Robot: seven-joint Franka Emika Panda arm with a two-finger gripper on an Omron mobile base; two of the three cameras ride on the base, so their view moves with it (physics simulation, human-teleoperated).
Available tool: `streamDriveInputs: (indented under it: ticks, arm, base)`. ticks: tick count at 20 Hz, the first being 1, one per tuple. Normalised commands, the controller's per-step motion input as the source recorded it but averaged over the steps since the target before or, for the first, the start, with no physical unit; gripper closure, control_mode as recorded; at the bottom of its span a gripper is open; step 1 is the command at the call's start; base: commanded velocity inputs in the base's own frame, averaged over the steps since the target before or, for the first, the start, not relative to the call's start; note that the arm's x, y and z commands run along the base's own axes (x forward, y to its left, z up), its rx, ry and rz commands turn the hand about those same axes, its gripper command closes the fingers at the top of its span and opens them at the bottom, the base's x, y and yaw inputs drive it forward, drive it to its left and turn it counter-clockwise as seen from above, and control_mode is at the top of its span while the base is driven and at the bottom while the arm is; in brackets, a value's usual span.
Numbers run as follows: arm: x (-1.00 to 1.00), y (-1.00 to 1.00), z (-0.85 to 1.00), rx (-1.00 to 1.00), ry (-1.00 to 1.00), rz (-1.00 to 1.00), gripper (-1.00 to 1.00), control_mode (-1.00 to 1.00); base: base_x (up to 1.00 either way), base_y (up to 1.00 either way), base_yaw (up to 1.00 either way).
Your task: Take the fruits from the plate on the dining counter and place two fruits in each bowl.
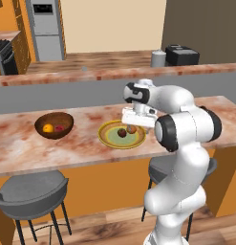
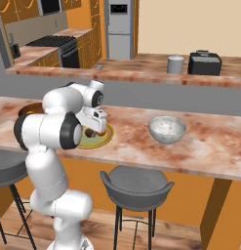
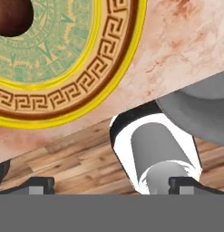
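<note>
Stools [image 2: 136, 181] stand closest to the cameras, tucked under the dining counter [image 1: 81, 148]. On it, the plate [image 1: 111, 139] carries two fruits, the dark brown one [image 1: 122, 132] and the orange one [image 1: 132, 129]; the wooden bowl [image 1: 54, 125] already holds the yellow-orange fruit [image 1: 48, 128] and the pinkish-red fruit [image 1: 59, 128]. My gripper [image 1: 134, 122] hangs just over the plate's far side, near the orange fruit. My fingers are apart, with nothing between them. I judge the second pair is in hand: next I must grasp a fruit and carry it to the stone bowl [image 2: 167, 130], well apart from the plate.
</note>
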Motion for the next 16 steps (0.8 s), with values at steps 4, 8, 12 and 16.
streamDriveInputs:
  ticks: [4, 8, 12, 16]
  arm:
    - [0.34, 0.14, -0.14, -0.13, -0.08, 0.0, -1.0, -1.0]
    - [0.39, 0.18, -0.17, -0.05, -0.01, 0.0, -1.0, -1.0]
    - [0.4, 0.22, -0.15, -0.01, 0.0, 0.0, -1.0, -1.0]
    - [0.39, 0.17, -0.12, 0.0, -0.02, 0.0, -1.0, -1.0]
  base:
    - [0.0, 0.0, 0.0]
    - [0.0, 0.0, 0.0]
    - [0.0, 0.0, 0.0]
    - [0.0, 0.0, 0.0]
